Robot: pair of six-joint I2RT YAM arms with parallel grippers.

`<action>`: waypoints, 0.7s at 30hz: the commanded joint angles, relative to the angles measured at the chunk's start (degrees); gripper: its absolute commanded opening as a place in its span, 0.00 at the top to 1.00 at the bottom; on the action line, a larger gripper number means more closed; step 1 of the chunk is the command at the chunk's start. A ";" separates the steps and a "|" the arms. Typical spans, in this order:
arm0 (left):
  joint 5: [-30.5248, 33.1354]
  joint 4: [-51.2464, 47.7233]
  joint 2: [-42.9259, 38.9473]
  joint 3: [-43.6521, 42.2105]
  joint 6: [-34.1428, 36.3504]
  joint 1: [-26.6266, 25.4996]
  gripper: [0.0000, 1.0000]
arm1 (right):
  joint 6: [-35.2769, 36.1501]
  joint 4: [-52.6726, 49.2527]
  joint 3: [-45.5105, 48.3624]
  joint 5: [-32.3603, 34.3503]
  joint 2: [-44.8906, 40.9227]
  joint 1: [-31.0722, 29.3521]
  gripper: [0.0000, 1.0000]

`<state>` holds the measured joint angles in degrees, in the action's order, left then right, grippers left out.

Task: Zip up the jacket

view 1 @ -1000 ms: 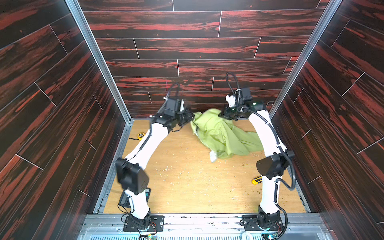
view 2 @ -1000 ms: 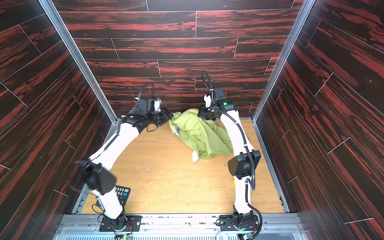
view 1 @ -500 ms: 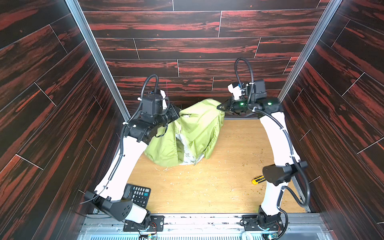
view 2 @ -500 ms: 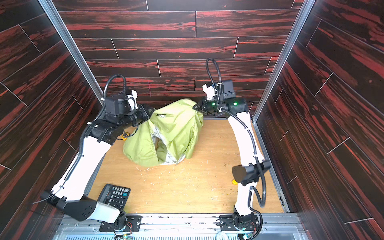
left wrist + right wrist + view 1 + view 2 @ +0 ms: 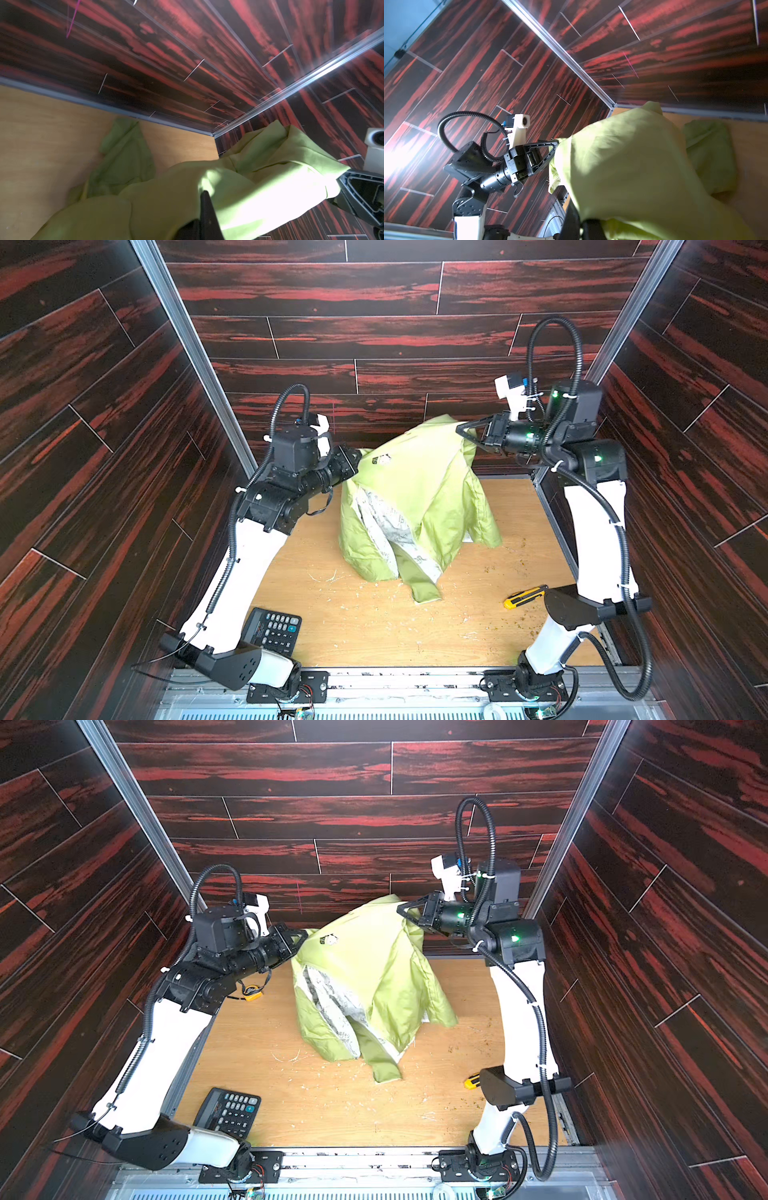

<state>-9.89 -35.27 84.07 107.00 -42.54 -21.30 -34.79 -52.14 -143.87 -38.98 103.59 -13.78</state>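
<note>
The left pincer point(image 5: 358, 456) is clamping tight on the top edge of the jacket point(image 5: 415, 497), just beside the small chest logo point(image 5: 381, 459). The right pincer point(image 5: 459, 429) is nipping the opposite top corner the same way, with only thin cloth between its pressed jaws, and it is riding a little higher. Between the two, the jacket is hanging like a slack tent over the far half of the desk point(image 5: 353, 635), about midway between the side edges. Its lower folds are resting on the wood and one loose part is trailing behind toward the far edge. The front is hanging open: white printed lining point(image 5: 386, 526) is showing in a gap running from near the left pincer down toward the near edge of the desk. I am taking that as the line of the zipper, though I cannot make out slider or teeth. That gap is lying below and just inward of the left pincer, well nearer to it than to the right one, so to my eye the left arm is better placed to go for the bottom of the opening. Both arms are standing raised, elbows bending out toward the side walls, forearms nearly level, wrists pointing inward at each other. A calculator point(image 5: 272, 628) is lying by the near left corner and a yellow knife point(image 5: 524, 596) by the right edge, both clear of the cloth.
</note>
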 commanded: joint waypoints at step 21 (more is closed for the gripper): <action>4.60 -9.55 10.26 -16.32 -5.25 7.89 0.32 | 1.78 -15.28 -0.87 17.80 27.93 9.62 1.00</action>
<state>-5.10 -42.68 101.16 96.27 -44.99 -13.19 -35.42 -64.79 -143.94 -21.85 129.56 -3.44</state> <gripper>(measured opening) 0.682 0.051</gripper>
